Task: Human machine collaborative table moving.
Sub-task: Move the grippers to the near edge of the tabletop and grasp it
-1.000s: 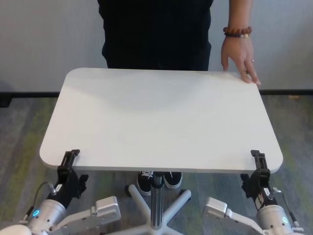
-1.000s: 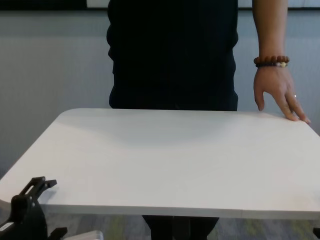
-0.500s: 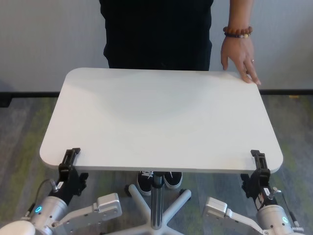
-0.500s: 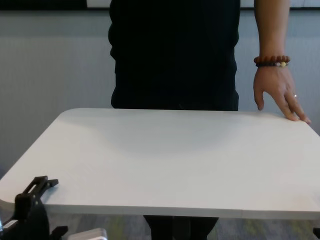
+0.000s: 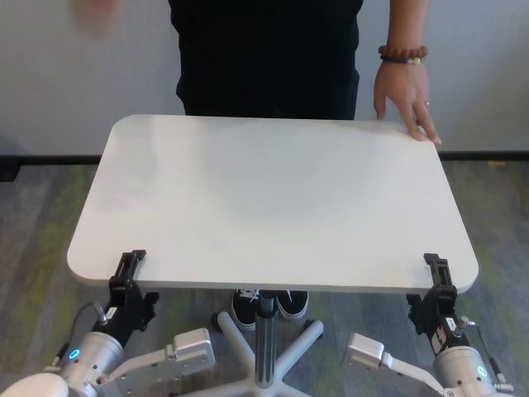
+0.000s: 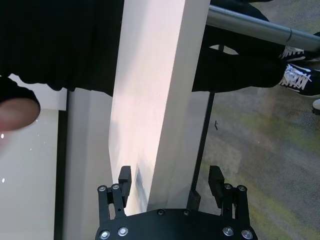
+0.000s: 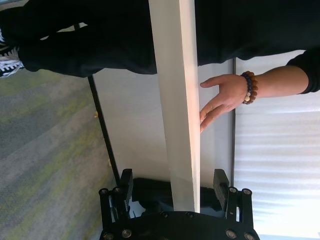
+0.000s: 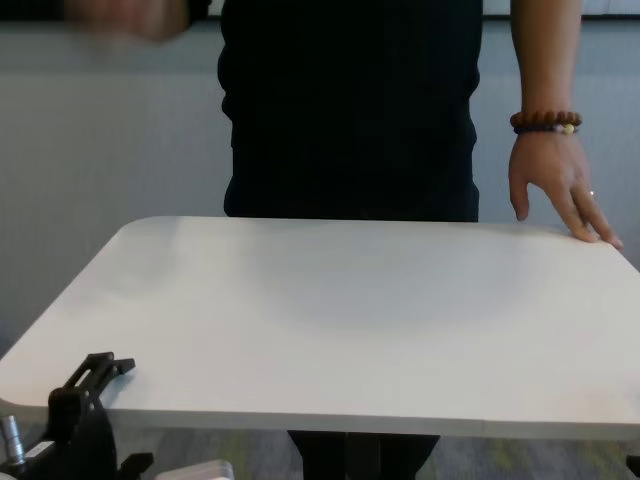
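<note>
The white table (image 5: 273,198) stands between me and the human (image 5: 264,58), who is in a black top at its far side. One of the human's hands (image 5: 409,103), with a bead bracelet, rests on the far right corner. The other hand (image 5: 99,12) is raised and blurred at the upper left. My left gripper (image 5: 128,269) straddles the near edge close to the left corner, open, with gaps on both sides of the edge (image 6: 170,100). My right gripper (image 5: 436,273) straddles the near right corner, open around the edge (image 7: 175,100).
The table's metal pedestal leg (image 5: 264,331) and its star base stand between my forearms. The human's sneakers (image 5: 269,304) show beneath the tabletop. Grey-green carpet (image 5: 41,207) lies all around and a pale wall (image 5: 66,74) is behind the human.
My left gripper has slid a little to the right along the near edge. The human's free hand has risen into view at the upper left. The table and right gripper have not moved.
</note>
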You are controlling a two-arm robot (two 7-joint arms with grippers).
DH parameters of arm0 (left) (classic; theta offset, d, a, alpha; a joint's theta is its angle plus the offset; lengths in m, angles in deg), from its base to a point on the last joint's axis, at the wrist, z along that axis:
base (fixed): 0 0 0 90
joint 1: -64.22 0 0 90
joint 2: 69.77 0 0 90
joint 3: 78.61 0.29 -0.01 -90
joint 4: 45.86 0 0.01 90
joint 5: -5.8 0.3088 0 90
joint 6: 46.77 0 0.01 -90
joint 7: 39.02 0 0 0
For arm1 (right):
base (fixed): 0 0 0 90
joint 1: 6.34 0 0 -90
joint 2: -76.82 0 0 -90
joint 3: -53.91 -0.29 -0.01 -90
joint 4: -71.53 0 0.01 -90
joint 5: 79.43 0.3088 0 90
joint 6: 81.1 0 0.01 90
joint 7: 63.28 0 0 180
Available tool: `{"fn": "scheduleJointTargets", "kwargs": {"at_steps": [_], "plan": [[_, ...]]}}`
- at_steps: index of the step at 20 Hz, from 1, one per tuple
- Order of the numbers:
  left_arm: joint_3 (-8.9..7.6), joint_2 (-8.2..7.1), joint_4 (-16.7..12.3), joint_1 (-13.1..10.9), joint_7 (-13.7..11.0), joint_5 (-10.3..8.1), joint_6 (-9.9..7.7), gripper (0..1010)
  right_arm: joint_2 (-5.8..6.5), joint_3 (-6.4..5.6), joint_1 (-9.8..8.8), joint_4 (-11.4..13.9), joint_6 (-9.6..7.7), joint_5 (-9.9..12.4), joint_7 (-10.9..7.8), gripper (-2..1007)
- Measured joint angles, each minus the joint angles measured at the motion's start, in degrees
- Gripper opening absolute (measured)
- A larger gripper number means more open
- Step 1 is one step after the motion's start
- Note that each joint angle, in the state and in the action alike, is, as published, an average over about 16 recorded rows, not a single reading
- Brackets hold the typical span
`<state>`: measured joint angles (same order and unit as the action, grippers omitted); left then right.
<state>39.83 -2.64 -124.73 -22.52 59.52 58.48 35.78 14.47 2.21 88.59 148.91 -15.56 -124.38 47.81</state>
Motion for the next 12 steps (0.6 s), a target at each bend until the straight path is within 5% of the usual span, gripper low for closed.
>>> {"fn": "scheduleJointTargets", "kwargs": {"at_steps": [12], "plan": [[-0.9,1.9,0.8,0.0,0.8,1.1,1.4,1000,0.0,0.0,0.0,0.0,0.0,0.0,0.0,1006]]}}
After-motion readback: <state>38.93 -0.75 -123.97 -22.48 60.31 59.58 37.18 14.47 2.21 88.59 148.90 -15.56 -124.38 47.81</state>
